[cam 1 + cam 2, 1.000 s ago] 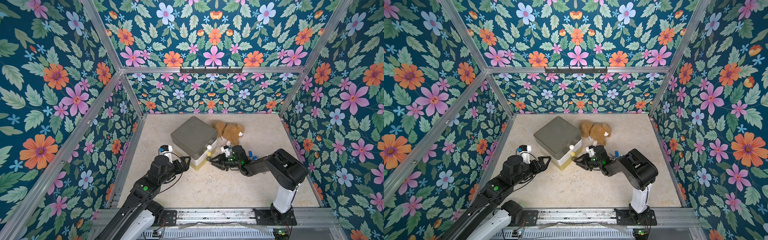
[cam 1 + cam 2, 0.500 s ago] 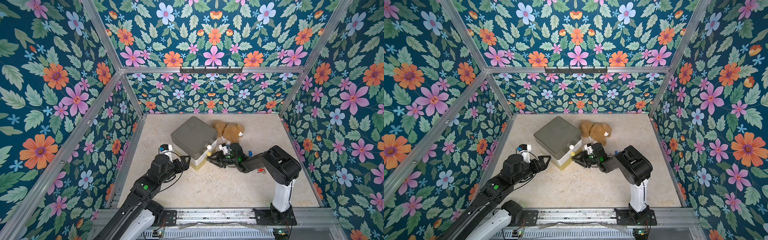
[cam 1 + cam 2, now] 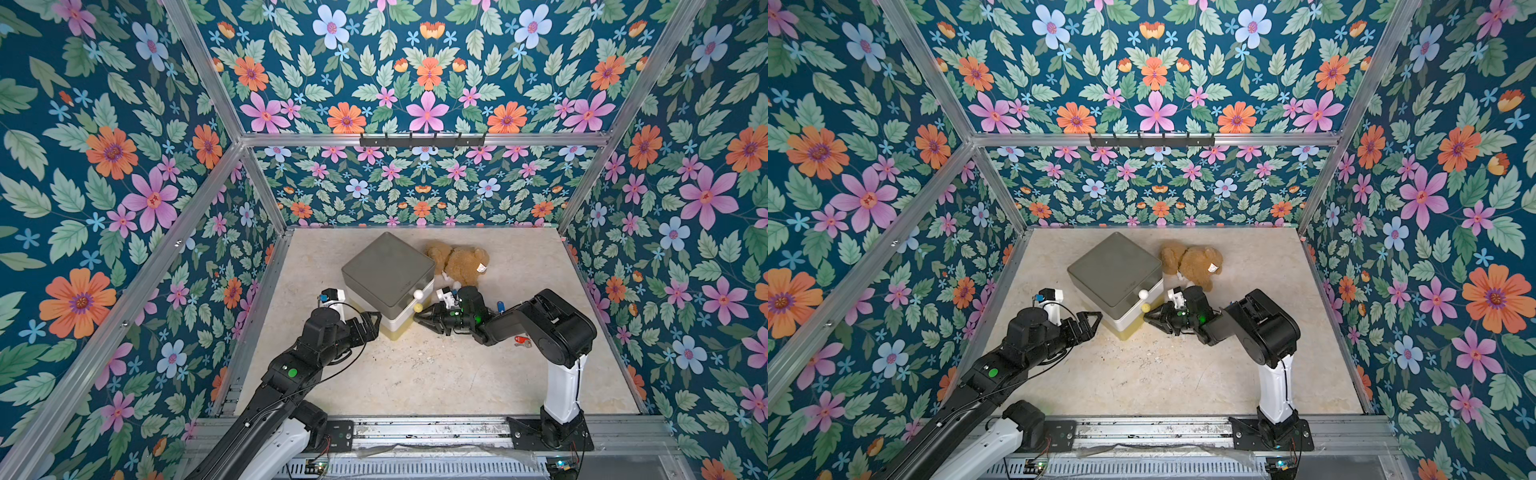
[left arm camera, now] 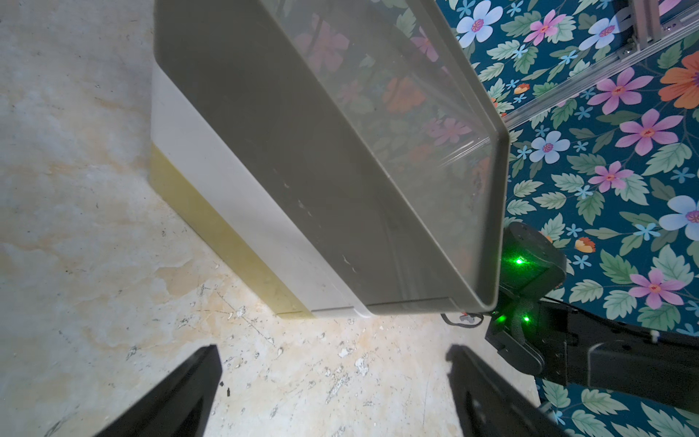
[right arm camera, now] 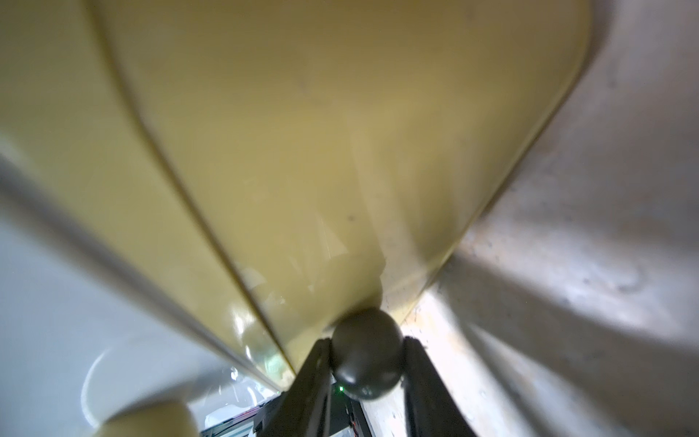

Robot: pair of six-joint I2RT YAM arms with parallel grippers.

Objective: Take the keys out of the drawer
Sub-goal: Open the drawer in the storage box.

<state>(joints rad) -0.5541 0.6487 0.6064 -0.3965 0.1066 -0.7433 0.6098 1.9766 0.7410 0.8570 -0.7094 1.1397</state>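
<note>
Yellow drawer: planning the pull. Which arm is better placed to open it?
Right. The right gripper grips its knob; the left gripper hangs open at the cabinet's knobless side.

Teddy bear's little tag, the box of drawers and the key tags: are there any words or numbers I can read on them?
On the teddy bear's tag: a mark too small to read.
On the box of drawers: nothing I can make out.
On the blue key tag and the red key tag: too small to tell.
So there is no text to quote.
</note>
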